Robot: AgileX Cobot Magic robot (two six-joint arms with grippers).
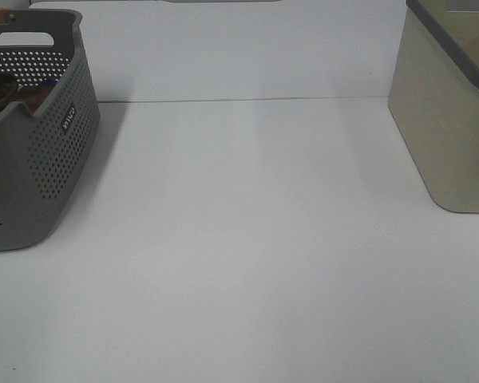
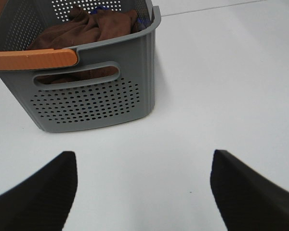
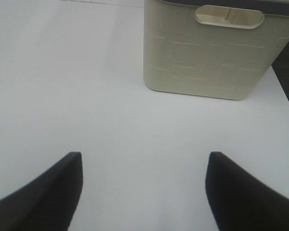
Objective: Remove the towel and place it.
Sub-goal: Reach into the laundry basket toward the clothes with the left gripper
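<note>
A brown towel (image 2: 84, 30) lies crumpled inside a grey perforated basket (image 2: 94, 98) with an orange handle (image 2: 33, 59). In the exterior high view the basket (image 1: 32, 159) stands at the far left with the towel (image 1: 12, 97) just showing over its rim. My left gripper (image 2: 143, 192) is open and empty, hovering over the white table in front of the basket. My right gripper (image 3: 143, 192) is open and empty, over the table short of a beige bin (image 3: 209, 53). Neither gripper shows in the exterior high view.
The beige bin (image 1: 451, 112) with a dark rim stands at the far right of the white table (image 1: 247, 239). A white wall runs behind the table. A dark strip past the table's edge shows beside the bin in the right wrist view (image 3: 286, 82).
</note>
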